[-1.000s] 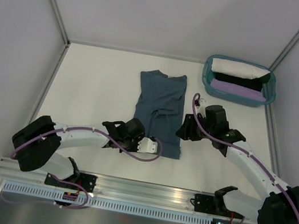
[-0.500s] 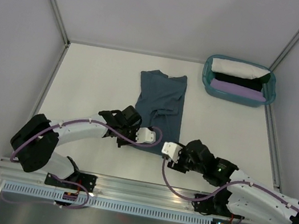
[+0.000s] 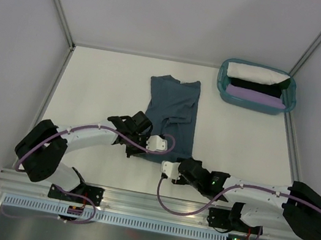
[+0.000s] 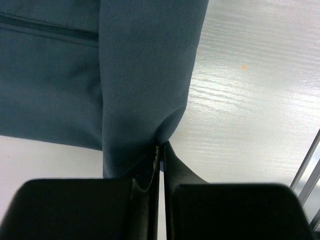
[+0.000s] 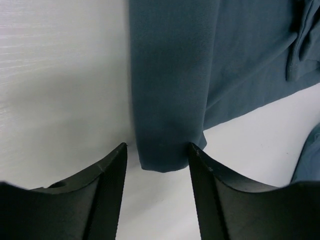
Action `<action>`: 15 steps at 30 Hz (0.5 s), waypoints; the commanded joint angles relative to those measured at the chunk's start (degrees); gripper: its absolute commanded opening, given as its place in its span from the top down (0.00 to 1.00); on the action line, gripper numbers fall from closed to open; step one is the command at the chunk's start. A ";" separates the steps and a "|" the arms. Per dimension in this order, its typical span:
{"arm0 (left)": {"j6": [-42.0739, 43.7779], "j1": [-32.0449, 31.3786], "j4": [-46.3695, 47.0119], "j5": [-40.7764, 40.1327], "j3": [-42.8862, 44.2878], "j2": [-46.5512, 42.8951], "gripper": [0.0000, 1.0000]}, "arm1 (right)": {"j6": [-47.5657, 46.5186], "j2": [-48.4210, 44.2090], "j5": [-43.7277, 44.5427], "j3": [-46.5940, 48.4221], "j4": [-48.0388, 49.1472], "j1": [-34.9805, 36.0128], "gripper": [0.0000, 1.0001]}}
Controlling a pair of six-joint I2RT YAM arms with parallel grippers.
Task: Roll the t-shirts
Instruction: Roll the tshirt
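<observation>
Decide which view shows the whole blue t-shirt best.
Top external: nearly the whole blue t-shirt shows, folded lengthwise. Left wrist shows only a corner pinched in the left gripper; right wrist shows only the hem end.

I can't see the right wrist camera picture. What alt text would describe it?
The robot's right hand, its two dark fingers spread open, straddles the folded end of a slate-blue t-shirt lying on a white table.

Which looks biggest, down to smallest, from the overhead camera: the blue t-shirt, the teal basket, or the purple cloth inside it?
1. blue t-shirt, only narrowly ahead
2. teal basket
3. purple cloth, clearly smallest
</observation>
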 commanded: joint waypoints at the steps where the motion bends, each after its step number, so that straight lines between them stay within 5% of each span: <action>1: 1.15 0.44 -1.58 2.66 2.39 -0.10 0.98 | -0.19 2.16 2.86 -0.08 2.59 0.34 0.44; 8: 1.33 0.88 -3.25 3.90 3.18 -0.18 0.98 | 3.50 10.42 0.75 3.60 -1.52 -0.62 1.00; 15: 4.66 4.13 -8.69 7.39 1.51 -4.13 0.98 | 3.24 1.49 -16.25 6.24 -9.79 -2.38 1.00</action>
